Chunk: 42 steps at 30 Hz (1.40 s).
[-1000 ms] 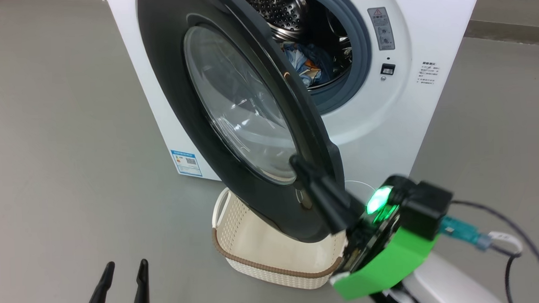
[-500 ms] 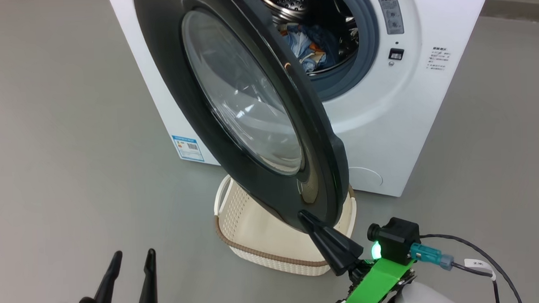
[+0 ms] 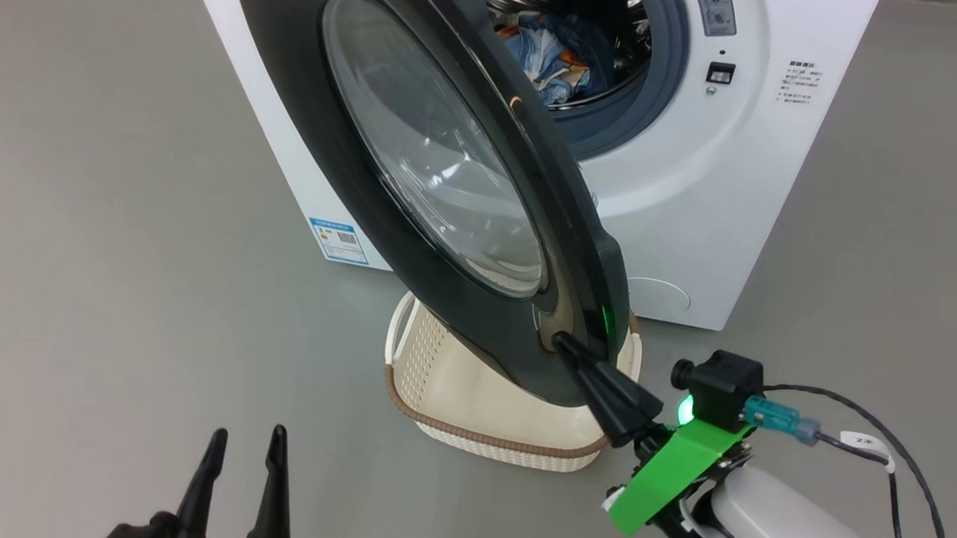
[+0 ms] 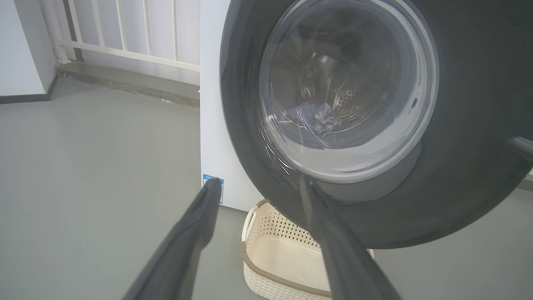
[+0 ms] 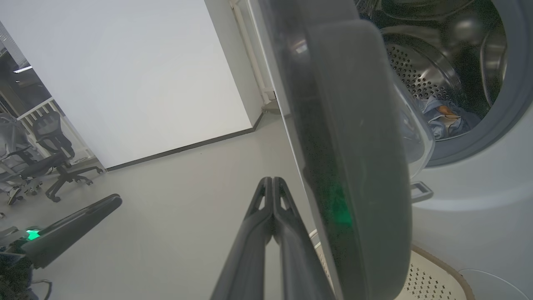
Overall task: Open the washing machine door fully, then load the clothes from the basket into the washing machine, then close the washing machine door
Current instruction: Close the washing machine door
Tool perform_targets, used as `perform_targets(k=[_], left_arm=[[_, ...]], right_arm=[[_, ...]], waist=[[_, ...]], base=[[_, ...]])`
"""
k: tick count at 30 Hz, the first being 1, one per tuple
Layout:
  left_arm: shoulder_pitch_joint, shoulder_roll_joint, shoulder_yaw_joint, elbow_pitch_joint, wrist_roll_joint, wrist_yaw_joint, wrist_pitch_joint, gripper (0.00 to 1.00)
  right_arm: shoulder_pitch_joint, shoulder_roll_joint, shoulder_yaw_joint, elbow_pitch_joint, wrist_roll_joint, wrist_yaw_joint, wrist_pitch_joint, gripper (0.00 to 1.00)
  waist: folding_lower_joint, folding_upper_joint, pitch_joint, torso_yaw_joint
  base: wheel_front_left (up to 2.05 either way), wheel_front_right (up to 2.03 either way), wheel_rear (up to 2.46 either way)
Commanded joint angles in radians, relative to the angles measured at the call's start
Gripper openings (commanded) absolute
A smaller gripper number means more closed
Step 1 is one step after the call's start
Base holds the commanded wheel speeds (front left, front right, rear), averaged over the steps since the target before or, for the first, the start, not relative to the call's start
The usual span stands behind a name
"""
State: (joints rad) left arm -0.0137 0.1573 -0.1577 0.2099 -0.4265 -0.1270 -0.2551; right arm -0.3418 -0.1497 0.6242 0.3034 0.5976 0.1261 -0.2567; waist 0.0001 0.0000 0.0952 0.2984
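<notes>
The washing machine (image 3: 722,181) stands with its round black door (image 3: 414,247) half open, the outer face towards me. My right gripper (image 3: 565,346) is shut with nothing in it, its tip against the door's lower outer face beside the edge (image 5: 354,146). In its wrist view the fingertips (image 5: 272,180) are pressed together left of that edge. The light blue clothes (image 3: 555,59) lie inside the drum (image 5: 416,71). Under the door the cream basket (image 3: 451,397) looks bare inside. My left gripper (image 3: 247,436) is open, low and left, apart from everything; its wrist view faces the door glass (image 4: 345,91).
Grey floor lies all around. A cable (image 3: 850,419) trails from my right wrist. Office chairs (image 5: 46,162) stand far off by a white wall. A white railing (image 4: 125,33) runs behind the machine on its left side.
The head view has shifted, so the machine sits higher. My right gripper dropped lower on the door's face, near the edge.
</notes>
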Motion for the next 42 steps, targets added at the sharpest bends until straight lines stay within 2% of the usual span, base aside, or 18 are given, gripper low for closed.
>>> perform_targets(k=[1, 12, 22, 42], left_arm=[[-0.048, 0.011, 0.033, -0.022, 0.009, -0.004, -0.007, 1.00], [-0.073, 0.004, 0.026, -0.035, 0.015, -0.004, -0.007, 1.00], [-0.123, -0.009, 0.008, -0.051, 0.020, -0.004, -0.007, 1.00], [-0.255, -0.069, -0.053, -0.084, 0.015, -0.004, -0.007, 1.00]], right_arm=[[-0.026, 0.013, -0.006, -0.017, -0.014, 0.005, -0.005, 0.00], [-0.048, 0.014, -0.079, -0.020, -0.030, 0.005, -0.005, 0.00], [-0.128, -0.013, -0.173, -0.013, -0.045, 0.005, -0.005, 0.00], [-0.373, -0.085, -0.345, 0.047, -0.049, 0.005, -0.005, 0.00]], waist=[[-0.0001, 0.0000, 0.007, -0.001], [-0.0001, 0.0000, 0.052, -0.014], [-0.0001, 0.0000, 0.125, -0.008], [-0.0001, 0.0000, 0.311, 0.068]], base=[[0.00, 0.00, 0.00], [0.00, 0.00, 0.00], [0.00, 0.00, 0.00], [0.00, 0.00, 0.00]])
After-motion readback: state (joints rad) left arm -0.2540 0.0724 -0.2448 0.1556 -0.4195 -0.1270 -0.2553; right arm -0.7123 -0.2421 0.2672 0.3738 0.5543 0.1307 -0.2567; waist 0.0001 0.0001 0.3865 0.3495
